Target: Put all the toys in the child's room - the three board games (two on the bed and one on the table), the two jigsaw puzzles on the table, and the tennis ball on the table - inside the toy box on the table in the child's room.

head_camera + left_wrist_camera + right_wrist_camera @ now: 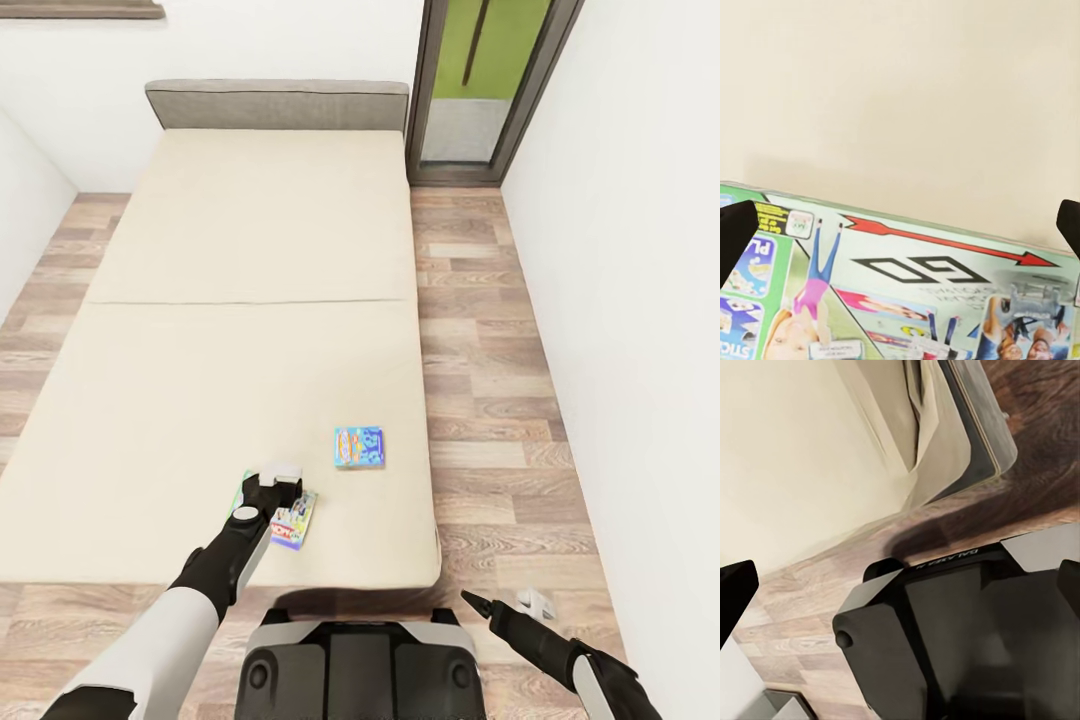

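Beige mattress covers the bed point(250, 330), which runs away from the robot toward a grey headboard point(277, 104) and a tall window point(487, 85) in the far corner. Two board games lie on the near end of the bed: a blue-and-orange box point(359, 446) sits flat and apart from the arms, and a second box with green edges and bright print point(293, 517) lies just to its left, nearer the bed's foot. The left gripper point(273, 474) is stretched out over this second box; in the left wrist view its two dark fingertips point(736, 231) stand wide apart at either side, with the printed lid point(907, 292) between and below them, nothing clamped, though whether they touch the box is hard to say. The right gripper point(478, 603) hangs low beside the robot's base point(358, 665) over the wood-plank floor point(490, 380); its wrist view shows the fingertips point(735, 594) spread apart and empty, looking at the base and the corner of the bed.
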### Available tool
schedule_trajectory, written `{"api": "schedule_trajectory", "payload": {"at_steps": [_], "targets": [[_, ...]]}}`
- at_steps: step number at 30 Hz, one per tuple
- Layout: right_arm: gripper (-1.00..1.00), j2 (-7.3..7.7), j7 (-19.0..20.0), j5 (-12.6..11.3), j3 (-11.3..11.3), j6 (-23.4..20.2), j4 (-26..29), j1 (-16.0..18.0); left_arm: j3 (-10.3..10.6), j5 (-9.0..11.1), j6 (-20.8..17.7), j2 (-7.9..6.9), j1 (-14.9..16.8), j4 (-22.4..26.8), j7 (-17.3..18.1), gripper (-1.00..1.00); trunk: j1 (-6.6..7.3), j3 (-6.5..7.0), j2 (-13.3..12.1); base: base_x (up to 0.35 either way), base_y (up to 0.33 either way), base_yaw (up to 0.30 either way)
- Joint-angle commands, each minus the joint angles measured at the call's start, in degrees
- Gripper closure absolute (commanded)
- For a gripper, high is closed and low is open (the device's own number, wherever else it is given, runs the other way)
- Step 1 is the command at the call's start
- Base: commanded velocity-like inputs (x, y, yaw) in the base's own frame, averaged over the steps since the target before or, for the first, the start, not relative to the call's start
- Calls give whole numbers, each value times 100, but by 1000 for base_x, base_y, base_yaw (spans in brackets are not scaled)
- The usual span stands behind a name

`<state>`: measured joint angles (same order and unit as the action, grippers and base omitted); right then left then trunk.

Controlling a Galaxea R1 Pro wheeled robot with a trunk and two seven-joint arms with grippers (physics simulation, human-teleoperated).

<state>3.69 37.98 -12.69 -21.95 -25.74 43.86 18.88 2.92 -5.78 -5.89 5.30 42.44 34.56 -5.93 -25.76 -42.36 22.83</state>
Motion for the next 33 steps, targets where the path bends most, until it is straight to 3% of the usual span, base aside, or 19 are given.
{"api": "schedule_trajectory", "payload": {"at_steps": [1, 15, 20, 28, 33], "targets": [[-100, -8, 5, -36, -12, -42, 1, 2, 18, -58, -40, -4, 0, 12, -33, -100, -3, -16, 9, 0, 0, 0], [-100, -36, -35, -30, -11, -22, 0, 2, 7, -61, -40, -1, 40, -80, -39, -100, -3, -148, 9, 0, 0, 0], [-100, -42, -36, -21, -11, -14, 0, 2, 1, -70, -61, 5, 368, -59, -40, -100, -3, -195, 9, 0, 0, 0], [-100, -32, -36, -8, -9, -4, 0, 2, 3, -72, -138, 12, 645, -48, -32, -100, -3, -238, 9, 0, 0, 0], [-100, -41, -36, -6, -4, -2, 0, 2, 6, -78, -385, -13, 822, -46, -27, -100, -3, -241, 9, 0, 0, 0]]}}
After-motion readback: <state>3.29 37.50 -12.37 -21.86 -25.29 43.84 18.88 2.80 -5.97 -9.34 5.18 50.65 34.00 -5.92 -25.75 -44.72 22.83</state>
